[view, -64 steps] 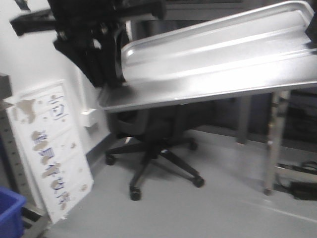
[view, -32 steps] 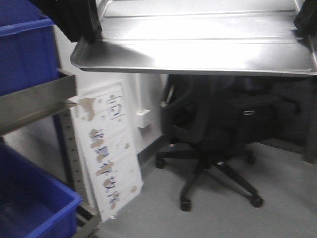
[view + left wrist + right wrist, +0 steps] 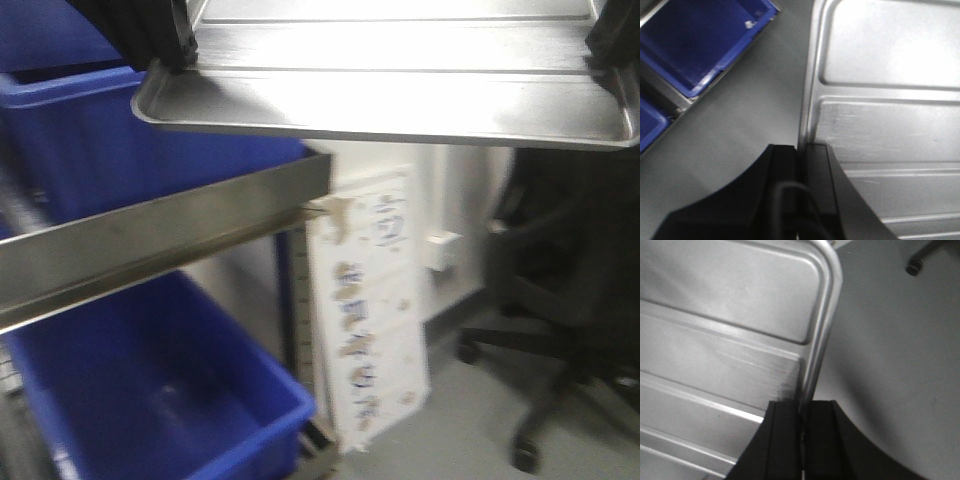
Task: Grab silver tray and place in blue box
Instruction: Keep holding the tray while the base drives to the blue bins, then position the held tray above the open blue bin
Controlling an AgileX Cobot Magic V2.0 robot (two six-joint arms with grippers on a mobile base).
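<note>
Silver tray is held aloft, roughly level, high above the lower blue box and reaching out to the right of it; no contact with the box. Left claw is clamped on the tray's short-end rim on the side over the box; the left wrist view shows its two black fingers pinching the raised rim of the tray between them. Right claw is clamped likewise on the far end rim, away from the box; the right wrist view has the rim of the tray running in between the fingers. A steel shelf rail crosses between box and tray. A second blue box sits above the rail. Leaning printed board stands just right of the lower box, and a black office chair further right. Front view is blurred.
</note>
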